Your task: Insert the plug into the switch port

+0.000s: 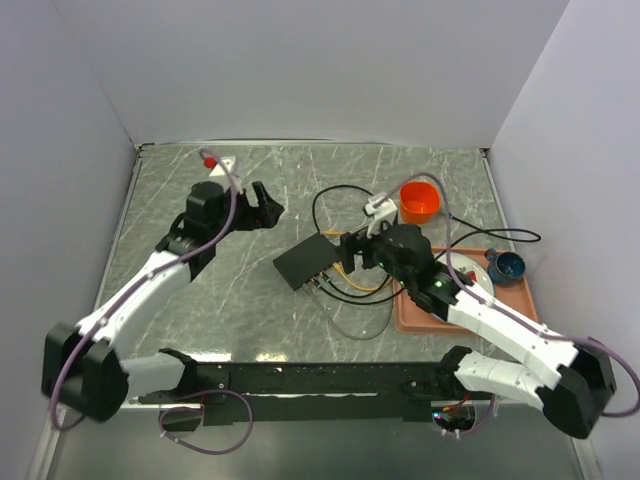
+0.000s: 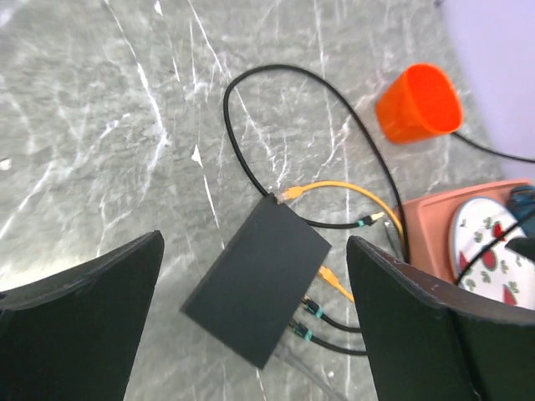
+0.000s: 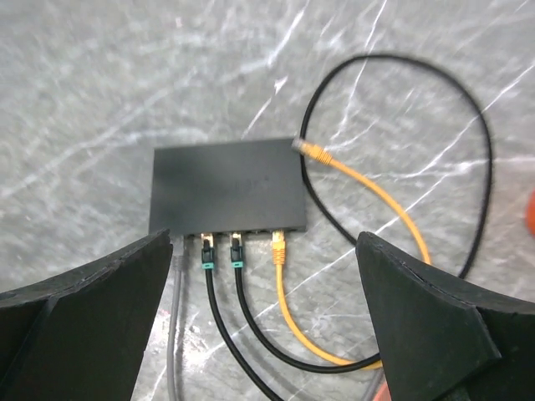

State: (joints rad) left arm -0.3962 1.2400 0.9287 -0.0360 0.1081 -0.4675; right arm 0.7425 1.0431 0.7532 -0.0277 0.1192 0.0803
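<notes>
The switch [image 1: 304, 262] is a flat black box lying on the marble table. In the right wrist view the switch [image 3: 227, 185] has two black teal-banded plugs [image 3: 206, 251] and an orange plug [image 3: 279, 245] in its near socket edge, with a grey cable [image 3: 175, 276] at the left. The orange cable's other plug [image 3: 311, 150] lies loose by the switch's far right corner. My right gripper [image 3: 262, 246] is open and empty, high above the table. My left gripper [image 2: 255, 242] is open and empty raised behind and to the left of the switch [image 2: 259, 282]. A loose black plug [image 2: 372, 219] lies right of the switch.
An orange cup [image 1: 420, 202] stands behind the switch. A terracotta tray [image 1: 420, 318] at the right holds a watermelon plate [image 2: 489, 259] and a blue bowl [image 1: 505, 266]. A black cable loop [image 1: 330, 200] lies on the table.
</notes>
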